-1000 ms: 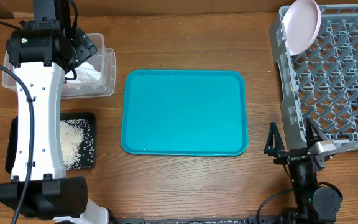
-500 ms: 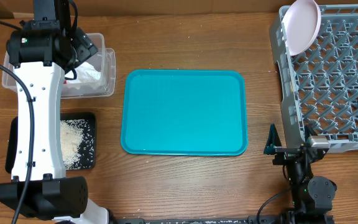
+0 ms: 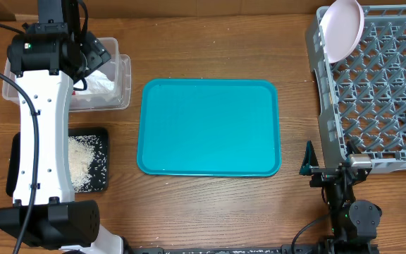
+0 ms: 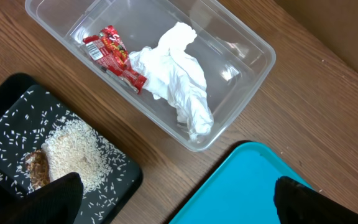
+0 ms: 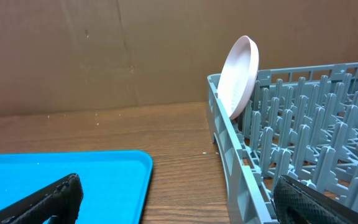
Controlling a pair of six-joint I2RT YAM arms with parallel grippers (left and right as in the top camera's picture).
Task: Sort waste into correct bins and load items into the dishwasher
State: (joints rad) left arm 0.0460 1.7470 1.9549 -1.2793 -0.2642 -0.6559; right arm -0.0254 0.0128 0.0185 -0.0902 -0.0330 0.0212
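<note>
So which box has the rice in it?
The shallow black tray: white rice lies heaped in it. The clear tub beside it holds only a white napkin and a red wrapper.

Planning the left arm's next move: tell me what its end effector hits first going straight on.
Probably the tub at its near wall, by the napkin; depth is unclear, so perhaps the table just short.

Lighting is even, soft and bright in all three views. Only a thin, faint shadow is cast along the near edge of the teal tray. Small glints are picked up on the clear tub and the red wrapper. The left gripper and right gripper are rendered dark and blurred at the lower corners. The overhead view is kept sharp.
</note>
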